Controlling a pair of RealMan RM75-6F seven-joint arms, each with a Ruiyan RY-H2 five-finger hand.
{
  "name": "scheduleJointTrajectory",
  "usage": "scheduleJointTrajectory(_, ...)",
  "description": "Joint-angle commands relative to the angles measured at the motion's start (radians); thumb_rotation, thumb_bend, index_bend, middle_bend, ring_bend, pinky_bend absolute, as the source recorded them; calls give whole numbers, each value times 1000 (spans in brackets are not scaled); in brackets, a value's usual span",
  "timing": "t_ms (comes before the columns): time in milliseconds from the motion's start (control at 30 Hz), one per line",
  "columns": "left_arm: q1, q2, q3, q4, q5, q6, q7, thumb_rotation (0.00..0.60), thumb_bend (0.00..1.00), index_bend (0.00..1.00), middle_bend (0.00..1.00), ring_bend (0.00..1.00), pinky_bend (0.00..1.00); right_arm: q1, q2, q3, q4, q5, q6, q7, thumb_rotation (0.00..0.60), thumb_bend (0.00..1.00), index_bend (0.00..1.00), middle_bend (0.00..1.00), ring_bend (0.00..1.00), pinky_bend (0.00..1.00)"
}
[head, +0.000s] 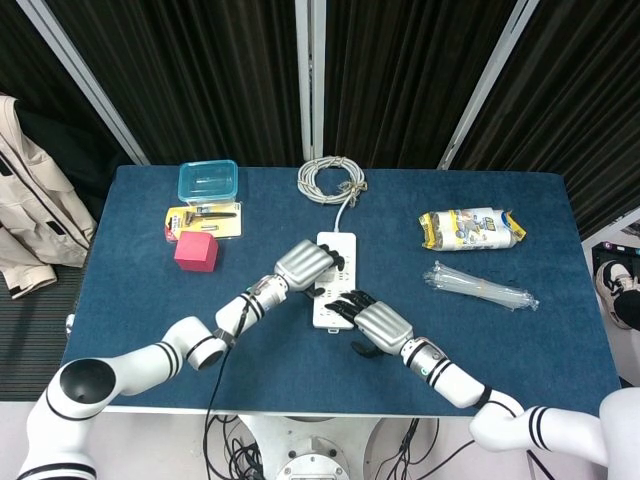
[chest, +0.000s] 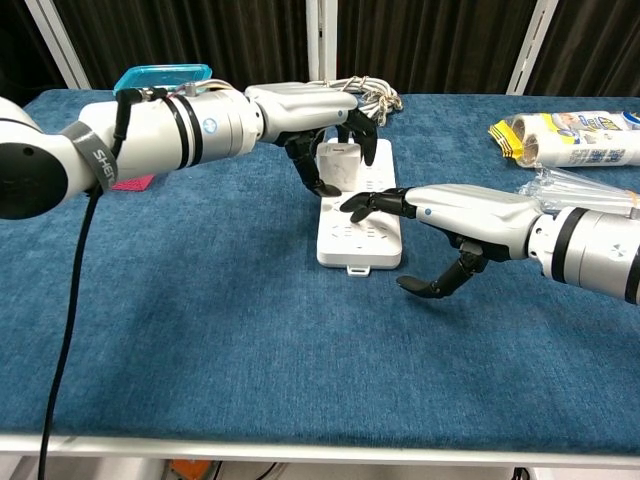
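I have the left hand (chest: 325, 125) closing around the plug (chest: 338, 165) on the strip (chest: 358, 228) mid-counter (chest: 200, 330), while the open right hand (chest: 440, 215) presses its fingertips down to steady the strip

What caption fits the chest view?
Left hand over the white plug on the power strip; right hand rests fingertips on the strip.

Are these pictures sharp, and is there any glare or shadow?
Head view: sharp, evenly lit, no glare on the white power strip. Chest view: both the left hand and right hand look crisp, casting only soft shadows on the blue table.
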Motion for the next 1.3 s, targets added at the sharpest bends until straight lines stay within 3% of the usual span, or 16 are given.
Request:
scheduleJointTrajectory(33, -23, -27, 31, 64, 39, 27, -32, 600, 306, 413, 411, 405, 589, 2, 0, -2, 1, 4, -1, 0, 600, 351, 81, 136, 0, 0)
scheduleJointTrajectory(433, -53, -87, 87, 219, 94, 103, -190, 600, 403, 604, 670, 650, 811, 16, -8, -11, 12, 23, -16, 1, 600, 352, 81, 136, 0, 0)
scheduleJointTrajectory(867, -45, -112, 117, 298, 93, 147, -317, 600, 423, 660, 740, 685, 828, 19, -12, -19, 16, 44, -23, -1, 600, 353, 81, 136, 0, 0)
scheduleJointTrajectory(1300, -29, -122, 141, 355, 114, 243, -324, 600, 444, 686, 775, 707, 854, 17, -9, -22, 12, 55, -15, -5, 600, 353, 81, 136, 0, 0)
